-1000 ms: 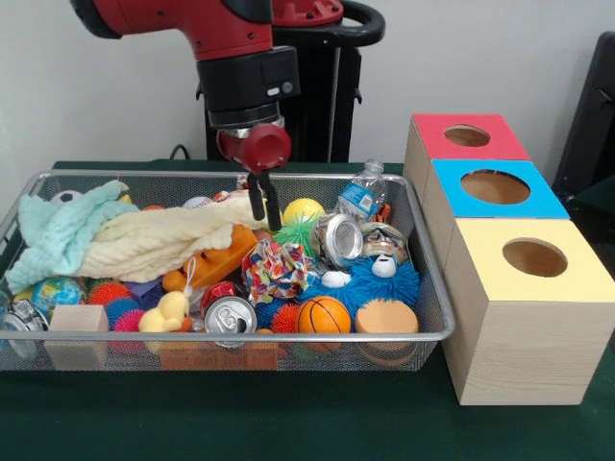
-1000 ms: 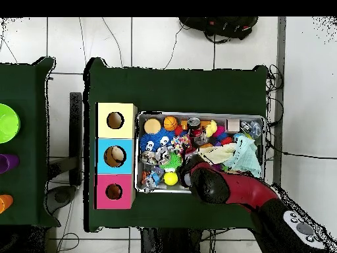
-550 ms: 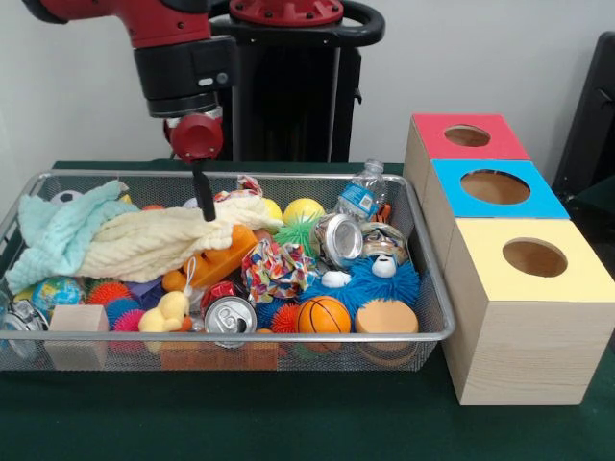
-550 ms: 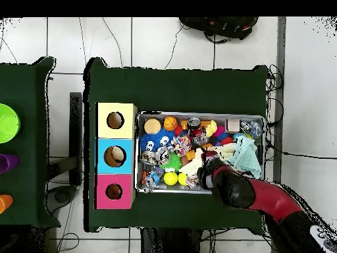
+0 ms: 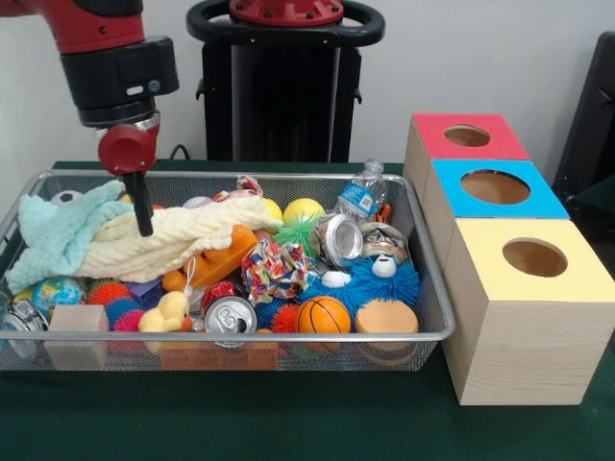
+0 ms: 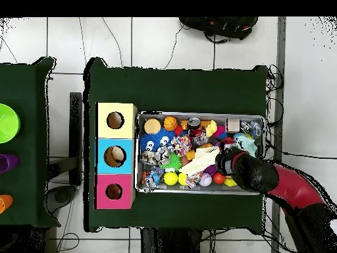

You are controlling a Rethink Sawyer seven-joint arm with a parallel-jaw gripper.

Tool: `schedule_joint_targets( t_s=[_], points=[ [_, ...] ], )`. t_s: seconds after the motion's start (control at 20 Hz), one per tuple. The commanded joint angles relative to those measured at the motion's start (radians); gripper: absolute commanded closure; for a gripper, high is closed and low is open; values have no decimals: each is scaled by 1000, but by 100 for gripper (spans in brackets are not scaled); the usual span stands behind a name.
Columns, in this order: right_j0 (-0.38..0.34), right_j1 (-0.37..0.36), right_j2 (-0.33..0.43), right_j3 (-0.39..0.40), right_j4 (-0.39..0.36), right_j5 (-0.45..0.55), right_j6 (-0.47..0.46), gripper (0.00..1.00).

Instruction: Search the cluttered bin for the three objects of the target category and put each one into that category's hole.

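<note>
A dark green cloth-covered table [image 5: 288, 432] is standing on a white tiled floor [image 6: 164, 39] before a pale wall [image 5: 461, 58]. The wire mesh bin [image 5: 423, 331], crammed with toys and cans, is sitting beside three wooden hole boxes [image 5: 519, 327]. The red-and-black gripper [image 5: 143, 229] is pressing its narrow black fingers together, apparently closed, on the cream knitted cloth [image 5: 173, 240].

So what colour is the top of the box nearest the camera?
Yellow top, clearest in the front view.

A dark green cloth [image 5: 288, 423] covers the table; cables [image 6: 164, 46] trail over the white tiled floor [image 6: 66, 39], near a lime green bowl [image 6: 6, 122].
</note>
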Motion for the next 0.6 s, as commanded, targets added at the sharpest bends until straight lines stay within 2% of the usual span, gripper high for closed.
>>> schedule_joint_targets(
  t_s=[0.05,0.35,0.6],
  points=[
    [69,72,43,-217,46,108,-79,0],
    [112,108,7,-260,31,98,-72,0],
    [127,106,13,-244,35,94,-75,0]
  ],
)
